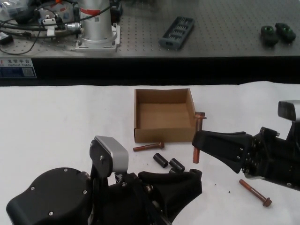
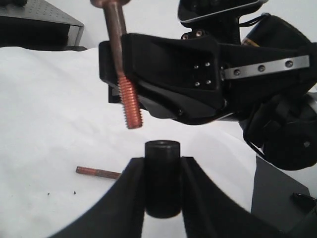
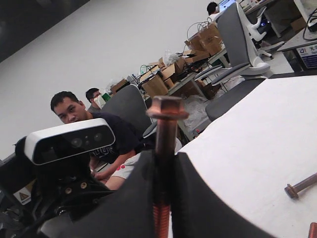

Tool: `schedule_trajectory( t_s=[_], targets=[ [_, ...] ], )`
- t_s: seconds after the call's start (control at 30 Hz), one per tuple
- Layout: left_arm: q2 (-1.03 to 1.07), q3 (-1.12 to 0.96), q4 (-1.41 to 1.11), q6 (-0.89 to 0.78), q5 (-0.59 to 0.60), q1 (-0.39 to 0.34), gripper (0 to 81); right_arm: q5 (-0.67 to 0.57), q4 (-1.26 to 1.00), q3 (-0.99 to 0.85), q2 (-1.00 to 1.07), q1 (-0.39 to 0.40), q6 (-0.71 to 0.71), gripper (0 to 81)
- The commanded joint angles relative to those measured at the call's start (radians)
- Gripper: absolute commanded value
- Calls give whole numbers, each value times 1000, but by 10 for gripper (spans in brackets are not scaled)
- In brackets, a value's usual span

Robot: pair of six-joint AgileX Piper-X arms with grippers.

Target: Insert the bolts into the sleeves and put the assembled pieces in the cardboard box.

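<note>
My right gripper (image 1: 197, 140) is shut on a copper bolt (image 1: 198, 124), which hangs upright with its head up, just in front of the cardboard box (image 1: 164, 115). The right wrist view shows that bolt (image 3: 166, 124) clamped between the fingers (image 3: 133, 198). My left gripper (image 2: 162, 171) is shut on a black sleeve (image 2: 162, 153), held upright with its bore facing up. The bolt's threaded tip (image 2: 131, 111) hangs a little above the sleeve and slightly to one side, not touching it. The left gripper (image 1: 190, 176) is raised at the bench front.
Three loose black sleeves (image 1: 161, 160) (image 1: 176, 164) and a loose bolt (image 1: 147, 146) lie in front of the box. Another bolt (image 1: 255, 192) lies at the front right, under the right arm. A raised metal bench with equipment (image 1: 96, 23) stands behind the white sheet.
</note>
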Motion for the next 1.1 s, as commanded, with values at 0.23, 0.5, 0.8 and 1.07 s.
schedule_trajectory(
  t_s=[0.23, 0.5, 0.8, 1.07],
  targets=[
    [0, -4, 2, 9, -6, -2, 86, 14, -76, -4, 1, 2, 133, 4],
    [0, -4, 2, -18, -9, -1, 86, -7, -76, -4, 1, 6, 137, 4],
    [0, -4, -19, -36, -21, -1, 86, -45, -76, -4, 1, 8, 143, 4],
    [0, -4, -21, -59, -30, -1, 86, -44, -76, -4, 1, 8, 151, 4]
  ],
)
